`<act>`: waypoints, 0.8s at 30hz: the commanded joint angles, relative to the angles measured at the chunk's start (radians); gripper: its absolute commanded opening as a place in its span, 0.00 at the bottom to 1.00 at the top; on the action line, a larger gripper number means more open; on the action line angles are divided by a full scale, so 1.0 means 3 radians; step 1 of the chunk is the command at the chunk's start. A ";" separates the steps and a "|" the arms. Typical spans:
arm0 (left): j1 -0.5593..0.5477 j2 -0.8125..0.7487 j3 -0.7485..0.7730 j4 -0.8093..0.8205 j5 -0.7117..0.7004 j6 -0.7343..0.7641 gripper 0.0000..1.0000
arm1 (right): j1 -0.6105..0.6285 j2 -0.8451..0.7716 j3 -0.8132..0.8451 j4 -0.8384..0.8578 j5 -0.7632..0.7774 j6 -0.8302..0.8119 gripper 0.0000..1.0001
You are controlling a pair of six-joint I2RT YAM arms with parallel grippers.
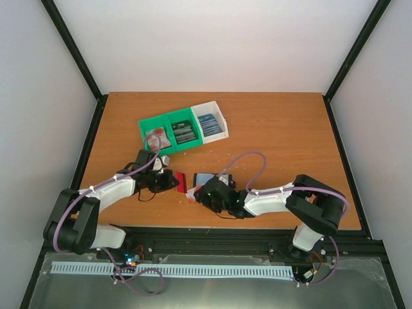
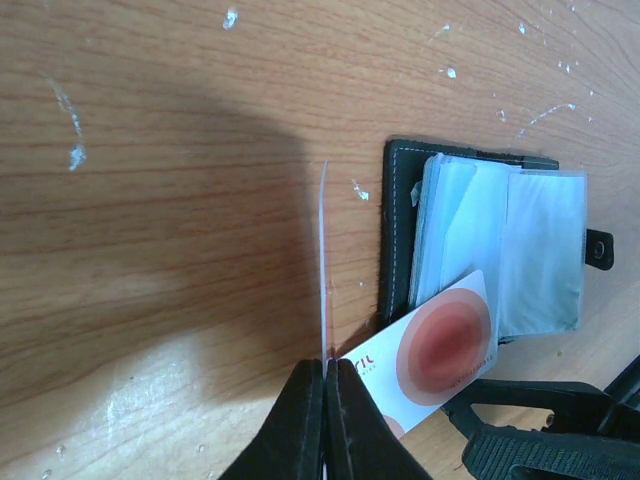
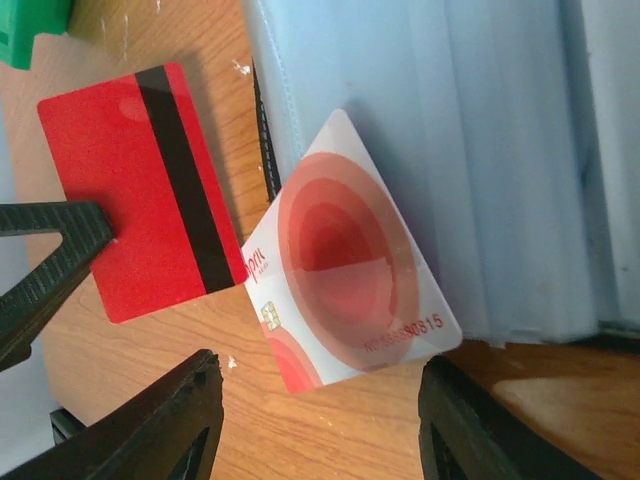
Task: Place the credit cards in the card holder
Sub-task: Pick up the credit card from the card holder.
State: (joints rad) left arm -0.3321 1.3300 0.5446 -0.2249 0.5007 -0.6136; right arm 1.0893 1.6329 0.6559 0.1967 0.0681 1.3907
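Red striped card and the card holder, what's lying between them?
A white card with red circles, one corner overlapping the card holder, lies beside the red striped card; clearest in the right wrist view.

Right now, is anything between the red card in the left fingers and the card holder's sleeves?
Yes. A white card with red circles lies slanted between the red card and the card holder, one corner overlapping the sleeves. The right fingers straddle it, open.
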 commanded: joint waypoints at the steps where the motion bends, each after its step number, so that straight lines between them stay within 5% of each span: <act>1: -0.0013 0.0052 -0.0005 0.0042 -0.0008 0.0063 0.01 | 0.0050 0.0112 -0.0021 0.0184 0.0096 0.0132 0.54; 16: -0.0015 0.0189 0.0005 -0.0083 -0.0052 0.0038 0.01 | 0.0050 0.0260 -0.0049 0.0699 0.0321 0.0018 0.36; 24: -0.0016 0.0153 0.0009 -0.0104 -0.0030 0.0015 0.01 | 0.0046 0.0259 -0.0029 0.0737 0.0408 0.0015 0.17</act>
State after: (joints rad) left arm -0.3321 1.3705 0.5446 -0.2241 0.5026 -0.6144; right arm 1.0939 1.7035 0.6468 0.3748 0.1425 1.3968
